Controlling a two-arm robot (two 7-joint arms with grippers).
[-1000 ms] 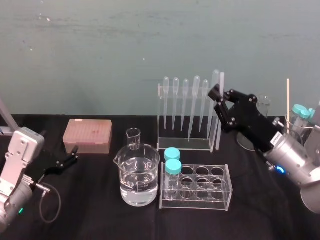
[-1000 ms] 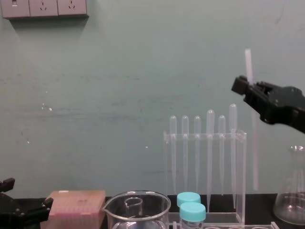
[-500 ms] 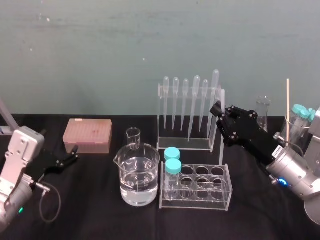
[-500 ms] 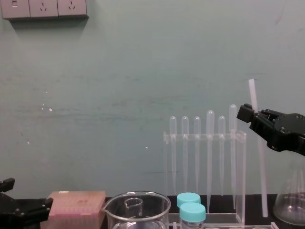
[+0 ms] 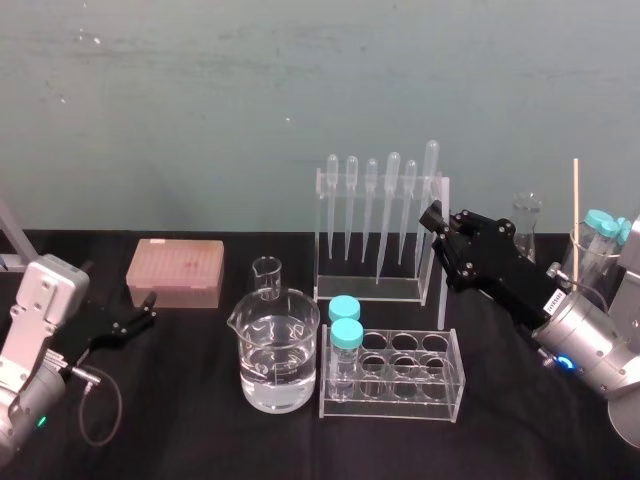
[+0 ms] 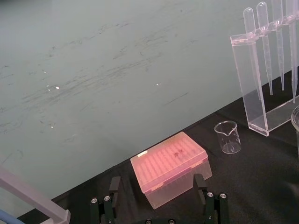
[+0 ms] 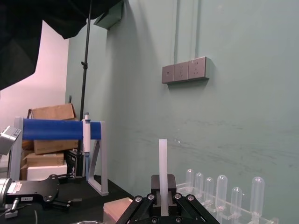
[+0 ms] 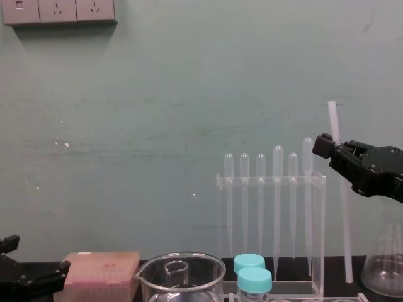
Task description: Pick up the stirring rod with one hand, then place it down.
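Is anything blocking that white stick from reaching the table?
Nothing visible. The right gripper holds the stick nearly upright, its lower end near the table between the pipette stand and the flask. Left gripper rests far left.

Right pincer hides the stirring rod midway.
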